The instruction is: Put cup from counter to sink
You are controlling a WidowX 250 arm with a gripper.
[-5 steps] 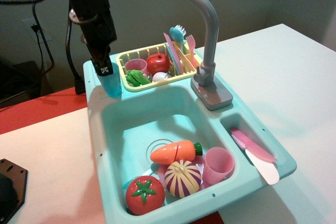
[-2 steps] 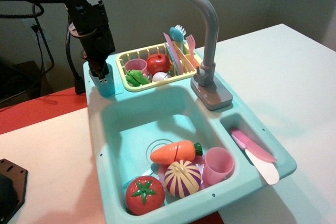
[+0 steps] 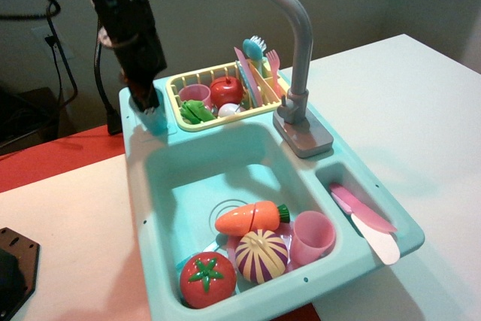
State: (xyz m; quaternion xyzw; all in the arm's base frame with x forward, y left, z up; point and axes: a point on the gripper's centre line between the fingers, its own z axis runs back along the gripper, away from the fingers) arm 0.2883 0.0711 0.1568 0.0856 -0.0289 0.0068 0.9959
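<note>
Translucent blue, the cup [image 3: 157, 121] stands on the counter [image 3: 135, 163] at the back-left corner, the black hand [image 3: 147, 103] pinching its rim. Rightward, the sink [image 3: 188, 178] holds toy food and a pink mug [image 3: 313, 236].

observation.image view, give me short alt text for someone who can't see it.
A black robot gripper closes on a small translucent light-blue plastic cup at the back-left corner of a teal toy sink's rim. The basin holds toy vegetables and a pink cup.
</note>
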